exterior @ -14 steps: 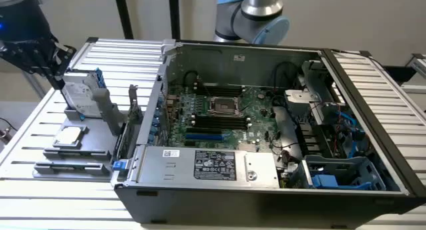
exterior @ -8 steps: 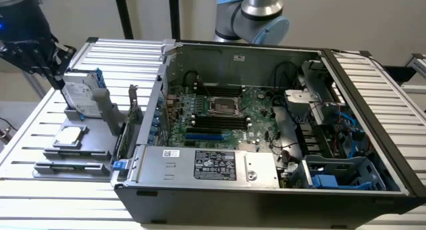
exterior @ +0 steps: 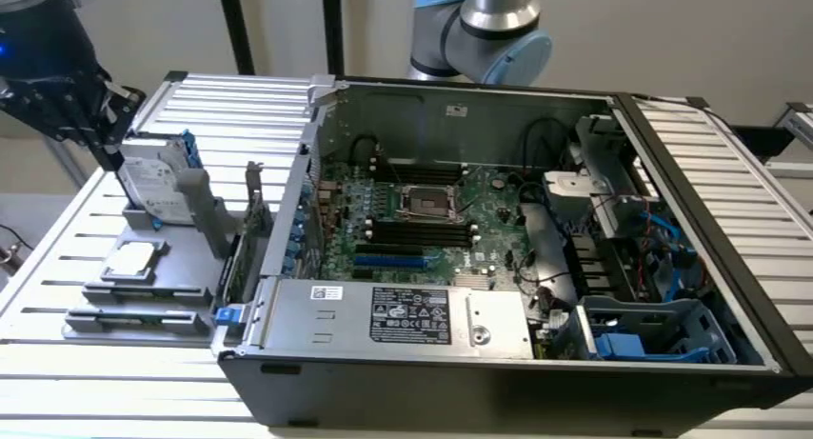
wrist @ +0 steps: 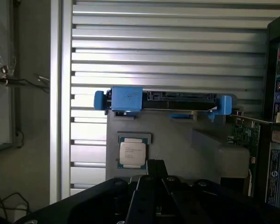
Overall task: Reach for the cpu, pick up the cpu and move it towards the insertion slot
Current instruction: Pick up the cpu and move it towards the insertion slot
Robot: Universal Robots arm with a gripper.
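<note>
Hanging with its fingers pressed together and nothing between them, the one gripper point(wrist: 156, 164) is poised over a grey fixture point(exterior: 185, 253) at the exterior view's left. One cpu point(wrist: 133, 154) lies flat in its holder on that fixture, just beside the fingertips in the wrist view yet untouched. One upright hard drive point(exterior: 152, 187) with blue rails stands behind it. One insertion slot point(exterior: 428, 203) sits on the board inside the open computer case point(exterior: 508, 374), well apart from the cpu.
</note>
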